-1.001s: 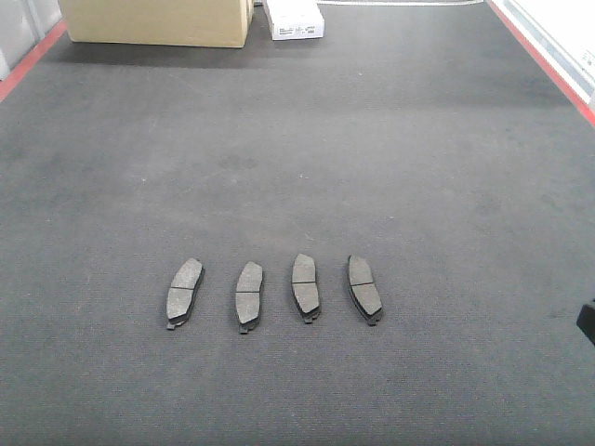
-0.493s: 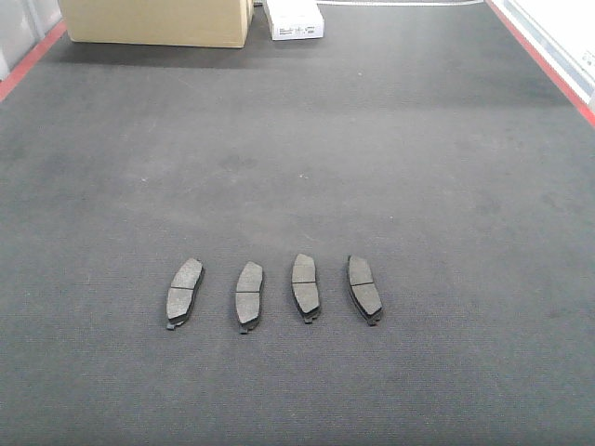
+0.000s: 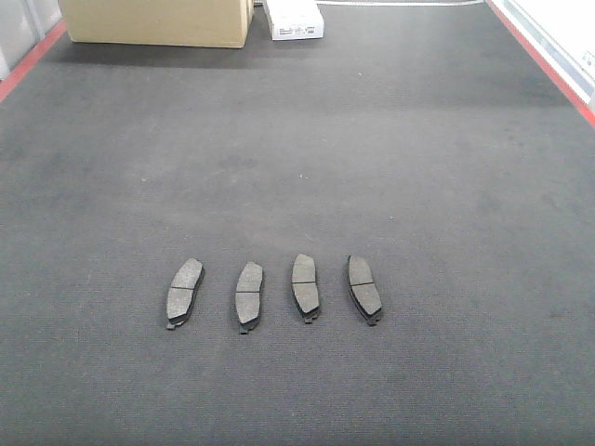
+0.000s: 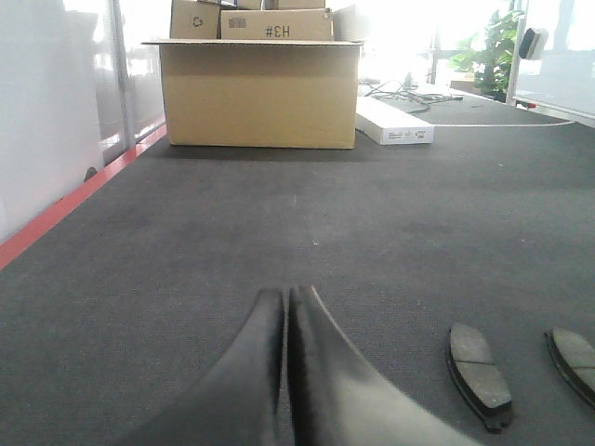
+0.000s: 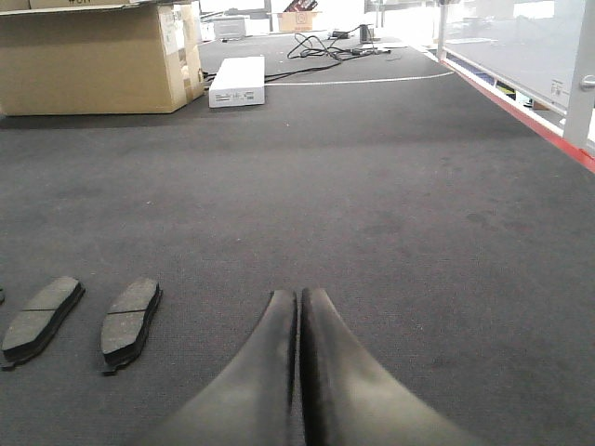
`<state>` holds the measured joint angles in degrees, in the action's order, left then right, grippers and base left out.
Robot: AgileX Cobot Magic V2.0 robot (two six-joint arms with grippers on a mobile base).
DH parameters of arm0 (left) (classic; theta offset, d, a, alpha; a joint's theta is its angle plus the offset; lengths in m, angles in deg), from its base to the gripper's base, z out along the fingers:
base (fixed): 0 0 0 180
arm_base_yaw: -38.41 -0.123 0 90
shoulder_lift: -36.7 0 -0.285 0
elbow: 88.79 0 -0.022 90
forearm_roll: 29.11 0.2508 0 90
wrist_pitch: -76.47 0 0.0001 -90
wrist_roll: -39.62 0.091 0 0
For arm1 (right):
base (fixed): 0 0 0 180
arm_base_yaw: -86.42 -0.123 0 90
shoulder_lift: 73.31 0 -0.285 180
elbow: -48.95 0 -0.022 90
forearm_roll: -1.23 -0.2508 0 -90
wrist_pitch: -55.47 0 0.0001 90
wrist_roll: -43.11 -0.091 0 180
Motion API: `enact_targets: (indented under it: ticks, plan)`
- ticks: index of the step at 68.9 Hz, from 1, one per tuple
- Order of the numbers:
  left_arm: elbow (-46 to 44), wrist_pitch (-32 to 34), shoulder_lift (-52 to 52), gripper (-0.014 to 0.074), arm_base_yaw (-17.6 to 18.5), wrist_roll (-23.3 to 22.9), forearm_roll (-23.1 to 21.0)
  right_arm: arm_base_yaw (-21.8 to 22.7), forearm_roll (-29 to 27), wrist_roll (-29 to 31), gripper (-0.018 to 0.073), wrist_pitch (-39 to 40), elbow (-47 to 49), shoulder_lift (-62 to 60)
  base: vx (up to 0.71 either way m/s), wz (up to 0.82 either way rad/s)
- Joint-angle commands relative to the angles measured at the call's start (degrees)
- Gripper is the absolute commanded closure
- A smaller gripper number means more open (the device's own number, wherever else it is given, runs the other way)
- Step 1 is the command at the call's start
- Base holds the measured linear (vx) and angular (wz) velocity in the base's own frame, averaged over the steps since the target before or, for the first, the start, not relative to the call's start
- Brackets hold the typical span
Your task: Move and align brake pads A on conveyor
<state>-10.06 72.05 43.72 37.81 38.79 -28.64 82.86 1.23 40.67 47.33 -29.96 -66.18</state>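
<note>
Several dark grey brake pads A lie in a side-by-side row on the charcoal conveyor (image 3: 297, 158), from the leftmost pad (image 3: 185, 293) to the rightmost pad (image 3: 364, 289). Neither gripper shows in the front view. In the left wrist view my left gripper (image 4: 285, 295) is shut and empty, low over the belt, with two pads (image 4: 478, 372) to its right. My right gripper (image 5: 299, 297) is likewise shut on nothing, and two pads (image 5: 130, 321) lie to its left. No pad is touched by either gripper.
A cardboard box (image 3: 158, 23) and a flat white box (image 3: 294, 20) stand at the belt's far end. Red edge strips (image 3: 548, 65) run along both sides. Cables (image 5: 325, 46) lie beyond the white box.
A dark arm tip seen at the right edge of the front view one second ago has left the frame. The pads have not moved.
</note>
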Motion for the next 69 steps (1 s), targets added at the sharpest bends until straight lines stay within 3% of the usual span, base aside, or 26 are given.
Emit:
enact_targets:
  ticks: [1,69]
  plan:
    - [-1.08,4.42,-0.72,0.0602,-0.1,-0.14,-0.48,0.28,0.0,0.64,0.0566,3.88,-1.0,-0.7,0.0,0.0]
    - [-1.08,4.42,-0.72,0.0602,-0.1,-0.14,-0.48,0.28,0.0,0.64,0.0566,3.91,-1.0,-0.7,0.0,0.0]
